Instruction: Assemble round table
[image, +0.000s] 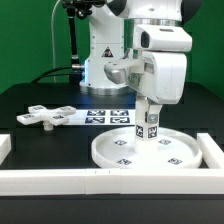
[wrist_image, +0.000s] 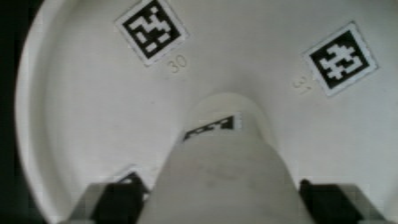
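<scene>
One arm, exterior view: it reaches forward from its base at the back, with the wrist turned so the end effector (image: 149, 108) points straight down over the disc (image: 120, 152).
Post, exterior view: the post (image: 150, 130) stands upright, between the closing fingers at its upper part. Its lower end is at the disc's middle, but I cannot tell whether they touch.
Disc, exterior view: it lies flat on the worktop (image: 30, 95), close against the walls (image: 50, 180) at the corner on the exterior view's right. I judge the corner braces it against sliding while the post is pressed in.
Foot, exterior view: the foot (image: 45, 117) lies loose at the exterior view's left, beside the marker board (image: 105, 117) and well apart from the disc. It is not yet joined.
Post, wrist view: the post (wrist_image: 222, 150) runs away from the camera, with a tag on its side. Its far end is over the disc (wrist_image: 71, 100), near two disc tags.
End effector, wrist view: the end effector (wrist_image: 222, 200) is closing on the post, with fingers (wrist_image: 121, 198) one on each side.
Grip, judged: holding the post high will leave its lower end free to meet the disc.
Step, judged: the post is being seated on the disc.
</scene>
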